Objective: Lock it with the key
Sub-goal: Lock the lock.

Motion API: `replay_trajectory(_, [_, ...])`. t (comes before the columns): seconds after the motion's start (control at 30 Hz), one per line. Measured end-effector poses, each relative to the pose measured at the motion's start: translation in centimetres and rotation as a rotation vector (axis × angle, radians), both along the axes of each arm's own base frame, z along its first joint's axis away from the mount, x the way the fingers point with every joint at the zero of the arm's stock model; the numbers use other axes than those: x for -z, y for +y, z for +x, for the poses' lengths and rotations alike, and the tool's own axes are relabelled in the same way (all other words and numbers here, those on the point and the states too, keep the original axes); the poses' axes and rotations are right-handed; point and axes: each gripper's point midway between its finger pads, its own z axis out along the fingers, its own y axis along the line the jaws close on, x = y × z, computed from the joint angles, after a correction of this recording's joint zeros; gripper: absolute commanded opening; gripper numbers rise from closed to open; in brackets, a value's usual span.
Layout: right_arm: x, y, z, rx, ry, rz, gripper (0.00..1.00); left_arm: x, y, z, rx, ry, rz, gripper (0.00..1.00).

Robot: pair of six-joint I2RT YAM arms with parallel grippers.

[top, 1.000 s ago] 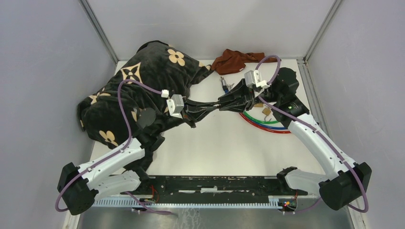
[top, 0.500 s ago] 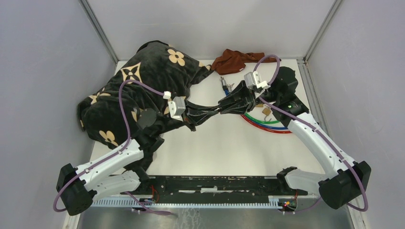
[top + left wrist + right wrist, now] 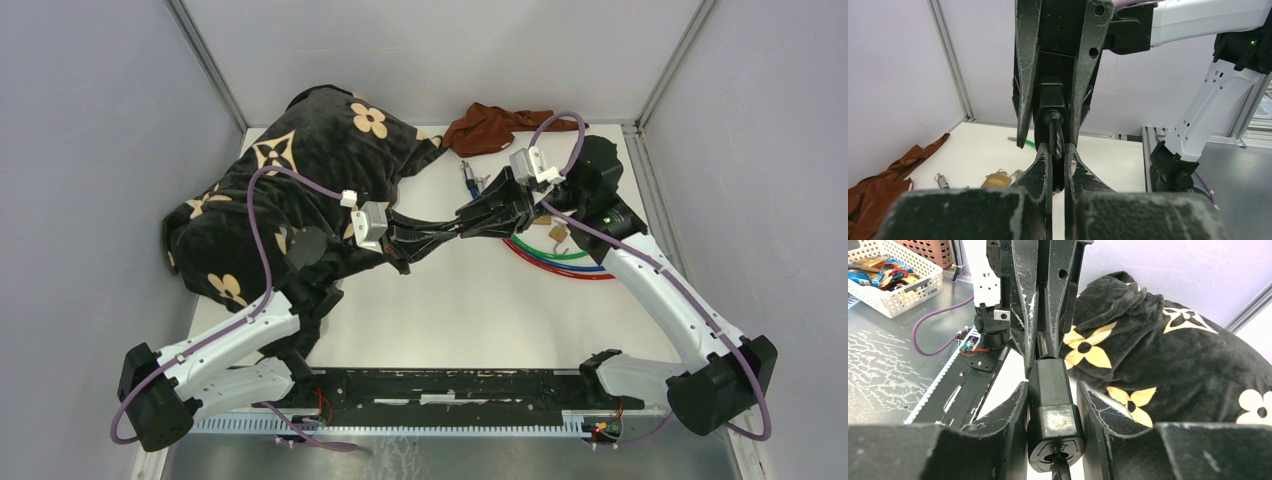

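From above I see my left gripper [image 3: 452, 229] and right gripper [image 3: 470, 219] meeting tip to tip over the middle of the table [image 3: 470, 310], both on one line running across it. Through the left wrist, the left jaws are clenched on the cable [image 3: 1056, 136], which runs straight ahead into the black lock [image 3: 1052, 100]. Through the right wrist, the half-spread right jaws are grasping that lock lengthwise, so I judge the coming turn must be made about this shared axis.

- The left end effector [image 3: 1058, 152] pinches the dark cable [image 3: 1056, 141], its fingers nearly together.
- The right end effector [image 3: 1047, 137] reaches in from the side and clamps the black lock [image 3: 1050, 100].
- A brass padlock [image 3: 996, 179] and a brown cloth [image 3: 878, 195] lie on the white worktop [image 3: 1108, 165].
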Motion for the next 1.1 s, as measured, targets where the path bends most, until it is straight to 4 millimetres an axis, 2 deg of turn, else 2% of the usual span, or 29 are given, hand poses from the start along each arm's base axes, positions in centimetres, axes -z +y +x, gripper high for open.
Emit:
replay_trajectory(0.27, [-0.9, 0.4, -0.4, -0.011, -0.02, 0.007, 0.0, -0.8, -0.2, -0.4, 0.013, -0.016, -0.015, 0.02])
replay_trajectory(0.67, [-1.0, 0.2, -1.4, 0.042, -0.035, 0.007, 0.0, -1.1, 0.3, -1.3, 0.024, -0.033, -0.023, 0.02])
replay_trajectory(0.9, [1.1, 0.9, -2.5, 0.064, -0.011, -0.035, 0.0, 1.0, 1.3, -2.3, 0.025, -0.025, -0.01, 0.02])
replay_trajectory(1.1, [4.7, 1.2, -2.7, 0.104, 0.047, -0.1, 0.0, 4.2, 2.1, -2.1, 0.018, 0.026, 0.055, 0.02])
